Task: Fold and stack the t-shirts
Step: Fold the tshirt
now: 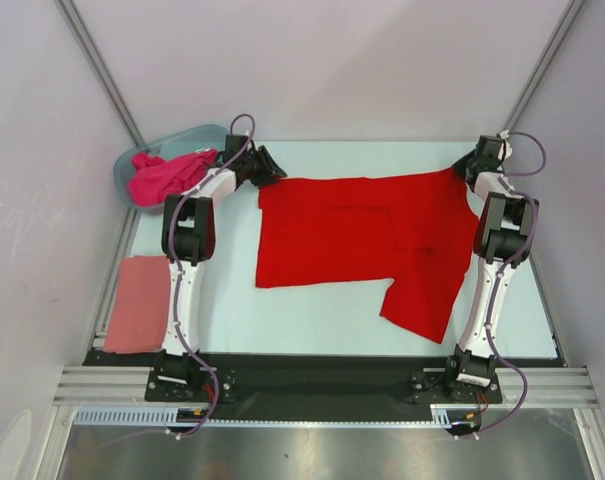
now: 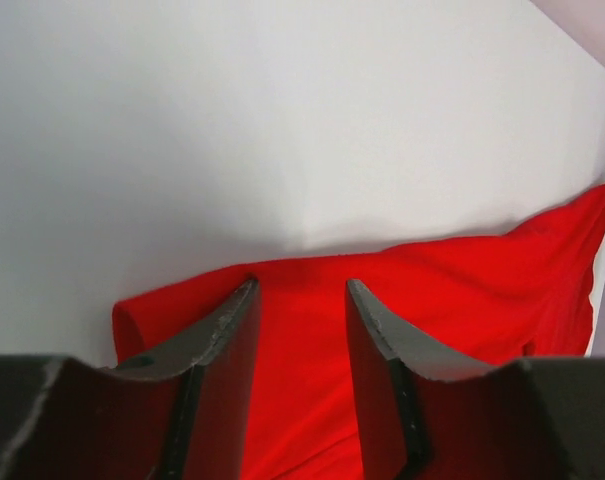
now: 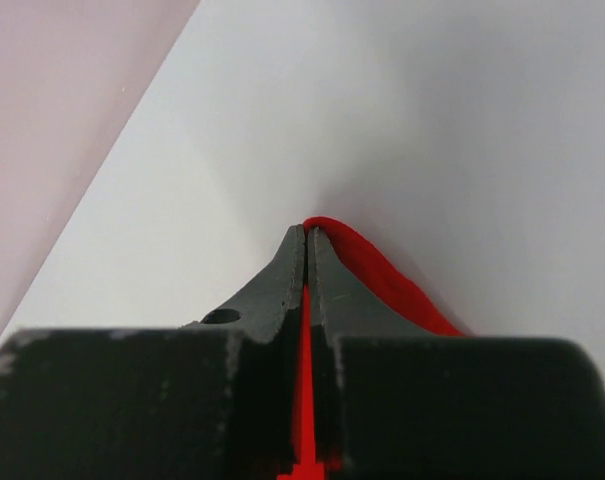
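The white-and-black left arm point(image 1: 187, 262) reaches forward from its base to the far left corner of the bright red cloth t-shirt point(image 1: 352, 230). Its dark two-finger left gripper point(image 1: 272, 168) hangs over that corner, jaws parted with red cloth showing between them. The matching right arm point(image 1: 497, 250) stretches to the shirt's far right corner, where the right gripper point(image 3: 306, 230) pinches a fold of red cloth, jaws pressed together.

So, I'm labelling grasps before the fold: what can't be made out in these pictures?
Left wrist view: whether the open left gripper touches the red t-shirt; its own fingers block the contact.
Right wrist view: how much cloth the right gripper pinches; the shut jaws hide it.
Top view: the magenta t-shirt in the tub; crumpled, partly behind the left arm.
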